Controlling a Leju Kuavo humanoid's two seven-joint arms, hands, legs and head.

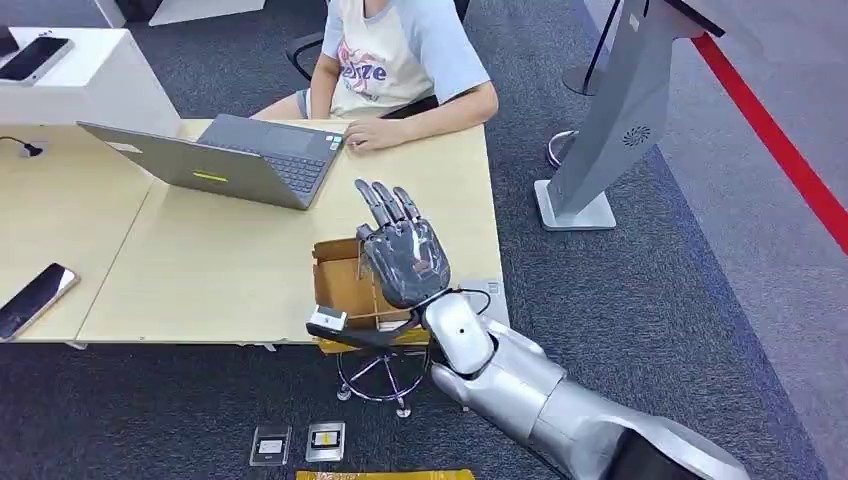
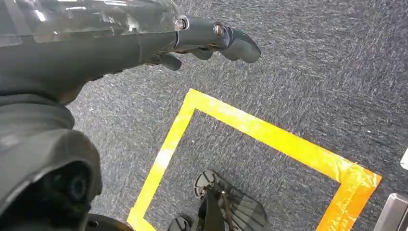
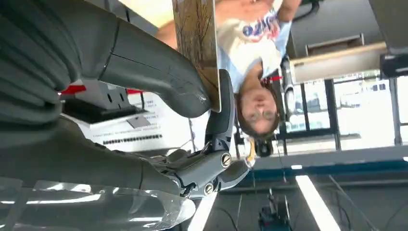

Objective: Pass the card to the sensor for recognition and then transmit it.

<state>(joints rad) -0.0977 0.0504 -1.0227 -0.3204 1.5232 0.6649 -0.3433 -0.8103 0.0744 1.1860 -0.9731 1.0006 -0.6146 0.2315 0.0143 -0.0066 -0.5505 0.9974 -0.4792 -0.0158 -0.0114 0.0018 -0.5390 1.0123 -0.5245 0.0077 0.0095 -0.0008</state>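
R hand [image 1: 403,258] was raised over the desk [image 1: 230,270], above the cardboard box [image 1: 345,285] at its near edge. R wrist view: card [image 3: 198,45] pinched edge-on betw. thumb [image 3: 159,79] and fingers [image 3: 225,113]. Card looked thin, flat, stiff, light; glossy face, so prob. slippery — judged a firm pinch near one short edge best, leaving the face free for the sensor [image 1: 327,320]. Person [image 1: 400,55] sat opposite, by a laptop [image 1: 230,160]. L hand [image 2: 211,41] hung over carpet, fingers extended, holding nothing.
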